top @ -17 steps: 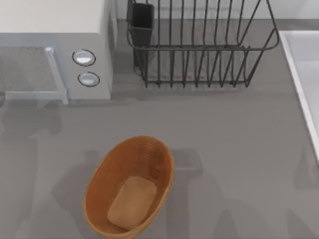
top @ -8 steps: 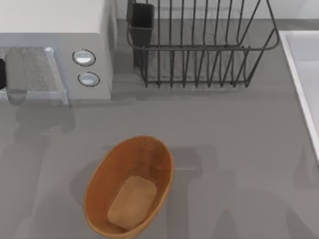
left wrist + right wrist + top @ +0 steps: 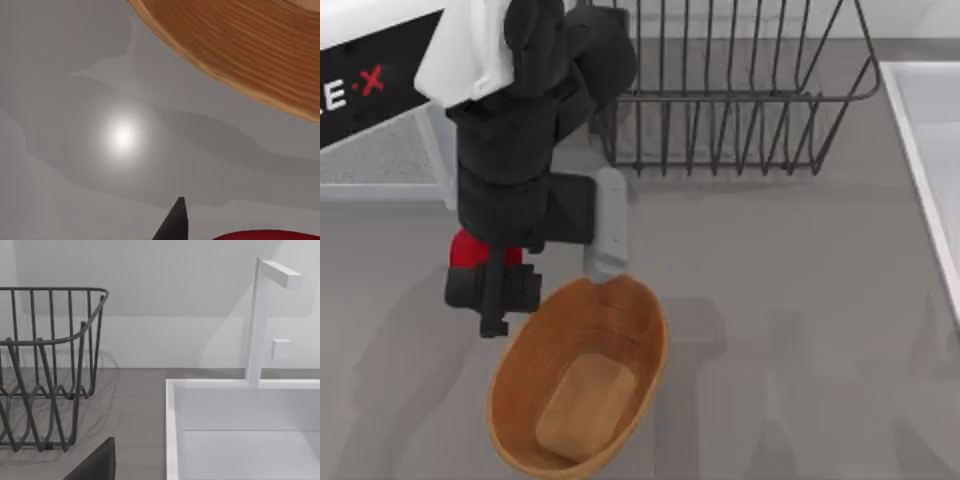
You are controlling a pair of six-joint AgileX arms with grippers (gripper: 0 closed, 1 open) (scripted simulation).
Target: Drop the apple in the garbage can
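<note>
From above, the left arm reaches in from the upper left, and its black left pincer [image 3: 492, 290] hangs just beyond the upper-left rim of the oval orange-brown ribbed wicker-like garbage can [image 3: 520, 360], pinching the small glossy round red apple [image 3: 472, 250], which peeks out between the dark fingers. That can sits low on the grey table [image 3: 800, 300], left of centre, its lighter tan base bare. Behind it stands a black wire rack [image 3: 740, 100], and a white sink edge [image 3: 920, 150] runs down the right side.

Through the left wrist camera, a black fingertip [image 3: 175, 222] and a sliver of the red fruit [image 3: 265, 235] hover over grey table, the ribbed can wall [image 3: 240, 50] nearby.

Through the right wrist camera, I see the wire rack [image 3: 50, 365], a white basin [image 3: 240, 430] and its white faucet [image 3: 260, 315]; whether the right pincer is spread, I cannot tell.
</note>
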